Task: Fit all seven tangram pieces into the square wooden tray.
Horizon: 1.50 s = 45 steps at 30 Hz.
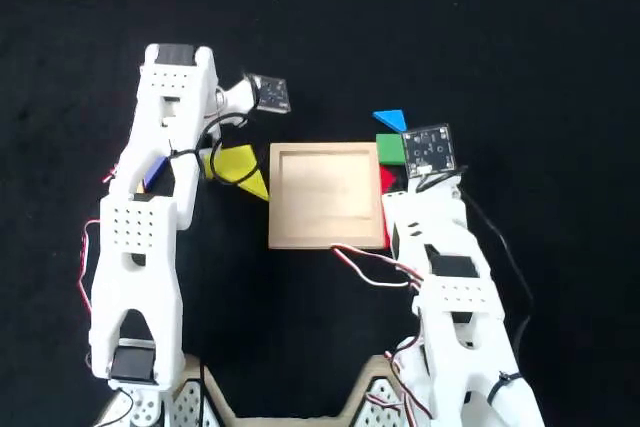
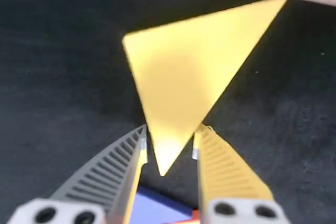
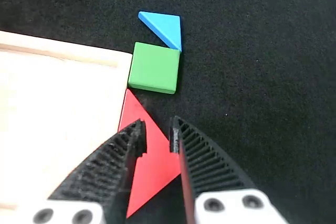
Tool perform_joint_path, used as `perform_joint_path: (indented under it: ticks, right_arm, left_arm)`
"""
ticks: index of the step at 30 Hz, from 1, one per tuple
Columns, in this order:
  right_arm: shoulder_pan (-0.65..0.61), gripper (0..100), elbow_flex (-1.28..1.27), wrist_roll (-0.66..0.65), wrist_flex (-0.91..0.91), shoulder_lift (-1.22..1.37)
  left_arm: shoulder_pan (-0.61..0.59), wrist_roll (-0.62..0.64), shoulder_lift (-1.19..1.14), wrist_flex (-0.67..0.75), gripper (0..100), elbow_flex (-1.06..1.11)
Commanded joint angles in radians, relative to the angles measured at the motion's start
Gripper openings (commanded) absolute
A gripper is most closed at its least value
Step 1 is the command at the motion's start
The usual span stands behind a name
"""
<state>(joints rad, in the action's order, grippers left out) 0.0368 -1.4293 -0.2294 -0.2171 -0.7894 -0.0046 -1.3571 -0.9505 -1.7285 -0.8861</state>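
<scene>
Just getting started, with no pieces in the tray yet.

Looking at the square wooden tray [image 1: 325,197] sitting bare in the middle of the black desk [image 1: 500,67]. Finding the pieces lying outside it: the yellow triangle [image 2: 194,77] just beside the tray on the left arm's side, and the red triangle [image 3: 155,169], green square [image 3: 154,67] and light blue triangle [image 3: 165,27] along the right arm's side. Keeping the left gripper [image 2: 170,135] open around the yellow triangle's pointy corner, likely not squeezing it yet. Hanging the right gripper [image 3: 157,129] just over the red triangle, open a little and holding nothing. Guessing that all seven pieces are waiting to go in.
</scene>
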Motion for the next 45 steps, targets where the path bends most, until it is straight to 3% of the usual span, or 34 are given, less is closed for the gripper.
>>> perform_joint_path:
  ticks: [1,10,18,24,37,39,45]
  right_arm:
    - [-0.014,8.9,0.047,-0.009,0.015,0.004]
    - [-0.012,8.9,0.05,-0.009,0.015,0.002]
    - [0.017,8.9,0.059,-0.002,0.021,0.002]
    - [0.026,8.9,0.061,0.0,0.021,0.002]
    - [0.025,8.9,0.061,0.0,0.021,0.002]
    - [0.025,8.9,0.061,0.0,0.021,0.002]
    - [0.025,8.9,0.061,0.0,0.021,0.002]
  left_arm:
    - [-0.002,0.069,0.021,-0.026,14,-0.163]
    - [-0.061,0.345,0.006,-0.011,14,-0.55]
    - [0.031,0.692,-0.262,0.252,14,-0.535]
    - [0.041,0.804,-0.327,0.269,14,-0.645]
    - [0.035,0.798,-0.44,0.279,14,-0.67]
    - [0.022,0.733,-0.439,0.229,14,-0.67]
    - [-0.001,0.385,-0.448,-0.031,14,-0.662]
